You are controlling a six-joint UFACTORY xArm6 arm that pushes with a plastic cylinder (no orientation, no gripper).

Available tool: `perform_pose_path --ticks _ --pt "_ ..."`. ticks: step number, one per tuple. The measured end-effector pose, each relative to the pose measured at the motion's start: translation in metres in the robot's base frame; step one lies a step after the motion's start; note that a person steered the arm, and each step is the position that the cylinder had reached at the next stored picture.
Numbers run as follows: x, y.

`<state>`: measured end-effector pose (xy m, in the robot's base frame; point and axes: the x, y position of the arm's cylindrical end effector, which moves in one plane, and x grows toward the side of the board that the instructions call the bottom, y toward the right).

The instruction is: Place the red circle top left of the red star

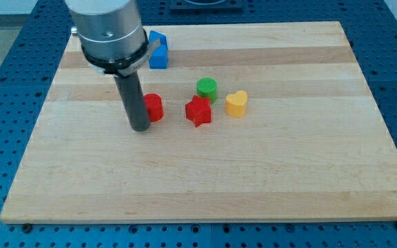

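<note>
The red circle point(154, 107) sits on the wooden board point(205, 172), left of the red star point(198, 111) with a gap between them. My dark rod comes down from the view's top left, and my tip point(140, 128) rests on the board right against the red circle's left side, partly covering it. The red star lies near the board's middle, just below and left of the green circle point(207, 89).
A yellow heart-shaped block point(236, 104) stands right of the red star. A blue block point(158, 51) lies near the board's top edge, partly behind the arm's grey body point(109, 31).
</note>
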<state>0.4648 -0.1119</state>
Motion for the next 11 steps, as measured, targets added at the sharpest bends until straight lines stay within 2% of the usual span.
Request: perform_pose_path --ticks 1,3,9,10,11 --pt "-0.004 0.000" --pt "-0.009 -0.052" --pt "-0.028 0.009" --pt "-0.028 0.005" --pt "-0.046 -0.030"
